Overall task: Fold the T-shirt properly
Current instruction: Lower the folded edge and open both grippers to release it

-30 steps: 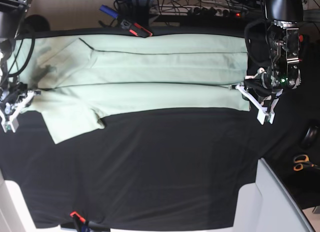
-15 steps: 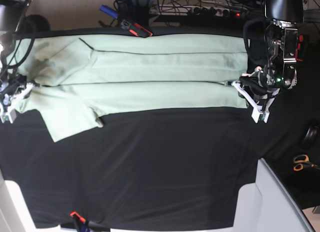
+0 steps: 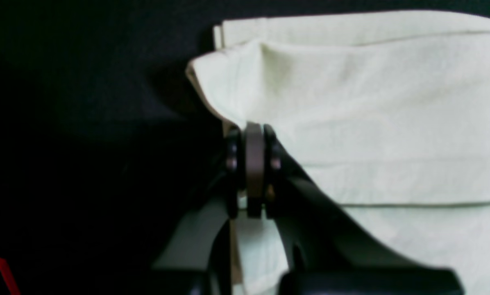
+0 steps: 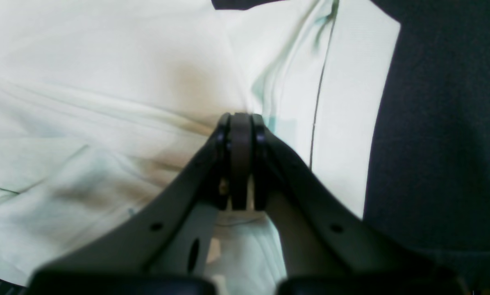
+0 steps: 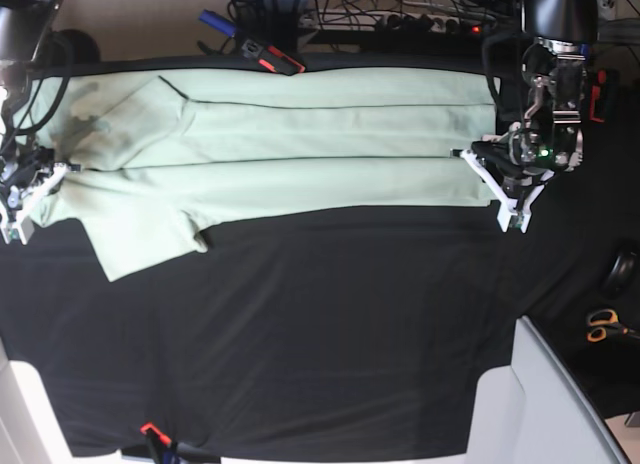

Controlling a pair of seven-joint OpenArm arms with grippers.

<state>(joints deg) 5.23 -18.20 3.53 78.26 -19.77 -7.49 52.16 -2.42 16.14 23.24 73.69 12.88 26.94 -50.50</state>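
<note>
Grippers [image 5: 468,156] seemingly pinching T-shirt [image 5: 300,144], black tabletop [image 5: 330,334]

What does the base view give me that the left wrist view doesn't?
Only the base view shows the whole T-shirt spread across the black table, its sleeve hanging toward the near side, the right gripper at the far end, and the scissors. Only the left wrist view shows the pinch close up: the left gripper shut on a raised fold at the cloth's edge, with layered hems behind. Both show the pale green shirt and the left gripper holding it.
</note>
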